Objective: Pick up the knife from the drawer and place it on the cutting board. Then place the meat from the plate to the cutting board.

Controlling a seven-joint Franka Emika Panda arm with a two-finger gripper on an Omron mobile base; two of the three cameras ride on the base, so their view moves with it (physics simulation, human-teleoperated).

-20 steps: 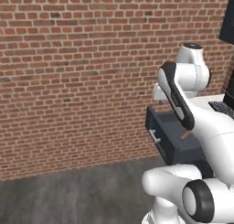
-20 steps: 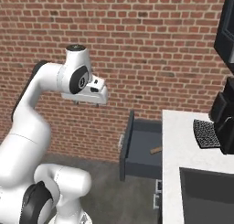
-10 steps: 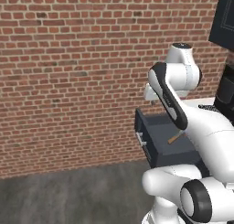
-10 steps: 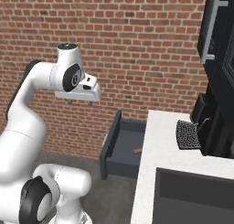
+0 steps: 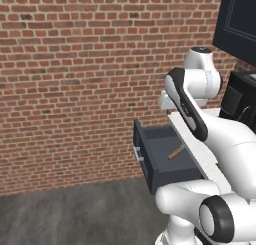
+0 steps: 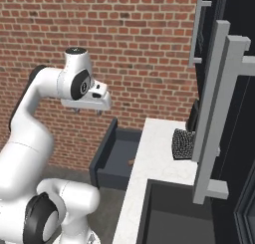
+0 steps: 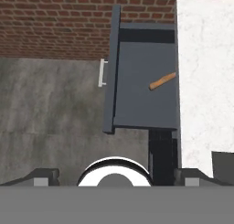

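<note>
1. Left base view: the drawer (image 5: 165, 159) stands pulled out from under the white desk (image 5: 196, 148), its flat front panel facing left over the open floor. The knife (image 5: 175, 153) lies on the drawer floor toward the side nearest the desk edge, its wooden handle showing; the blade cannot be made out. The arm rises in front of the desk and hides much of it. A dark upper cabinet (image 5: 240, 24) hangs at the top right corner.

2. Right base view: the end effector (image 6: 89, 110) hangs under the white hand, above and to the left of the open drawer (image 6: 115, 161), well clear of it. Its fingers are too small here to judge. A small brown bit of the knife (image 6: 131, 162) shows just at the desk (image 6: 159, 158) edge. A black meshed object (image 6: 182, 143) stands on the desk near the tall dark cabinet doors (image 6: 224, 113) with silver bar handles.

3. Hand view: looking down along the end effector (image 7: 114, 175), its two dark tips sit far apart at the bottom edge, spread wide and holding nothing. The drawer (image 7: 141, 81) lies open below, with a white handle (image 7: 102, 73) on its front panel. The knife (image 7: 162, 81) lies tilted on the drawer floor, close to the side bordering the desk (image 7: 205, 77). Grey floor (image 7: 50, 104) lies to the left.
</note>
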